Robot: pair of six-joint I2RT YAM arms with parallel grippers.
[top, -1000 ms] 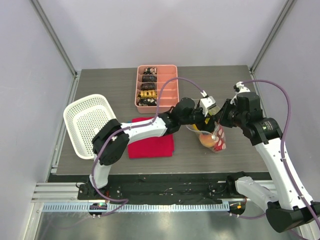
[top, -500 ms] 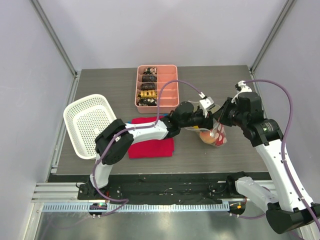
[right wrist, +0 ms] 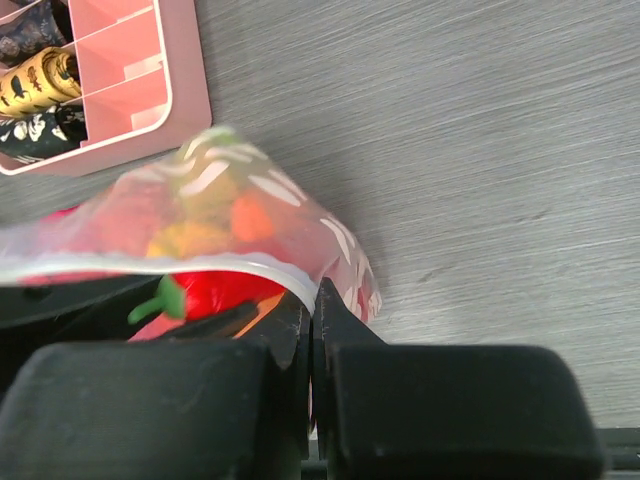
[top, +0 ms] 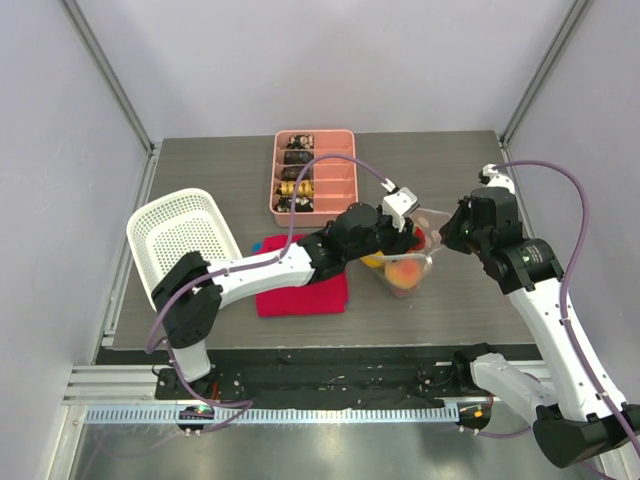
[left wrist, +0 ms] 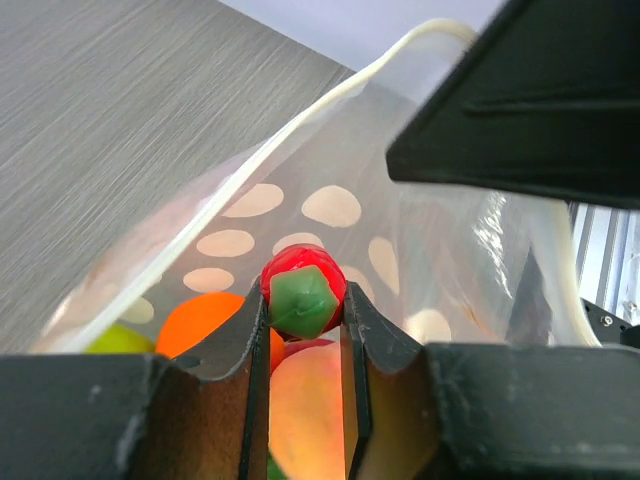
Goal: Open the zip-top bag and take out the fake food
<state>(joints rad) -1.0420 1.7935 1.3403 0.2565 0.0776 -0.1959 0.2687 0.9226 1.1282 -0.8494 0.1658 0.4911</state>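
And here's the zip-top bag [right wrist: 250, 190], right of centre on the table [top: 230, 180] and just nearer than the pink divided tray [top: 338, 160]. Its long axis runs roughly near to far. The closed bottom sits toward the near edge, and the mouth is lifted, gaping upward and toward the far side.

The right gripper [right wrist: 311, 305] has its 2 fingers pinched tight on the bag's rim at the right side, holding that mouth up.

In through the opening from the left goes the left gripper [top: 410, 235], narrowed down and clamped on a red chili [left wrist: 300, 275]. The chili sits end-on to the wrist camera, green cap facing it, with 1 finger on each side. It's at the mouth, above the rest of the fake food.

Below it inside the bag are a peach [top: 403, 270] and an orange [left wrist: 205, 315]. At the left edge there's a yellow-green piece, too cut off to name.

Around the action, the tray's corner is just beside the bag in the right wrist view, with dark and gold pieces in its left compartments. The left arm stretches across a red cloth [top: 300, 290]. A white lattice basket [top: 160, 215] stands well apart at the left edge of the table.

The dotted plastic wall and the right gripper crowd in close around the chili.
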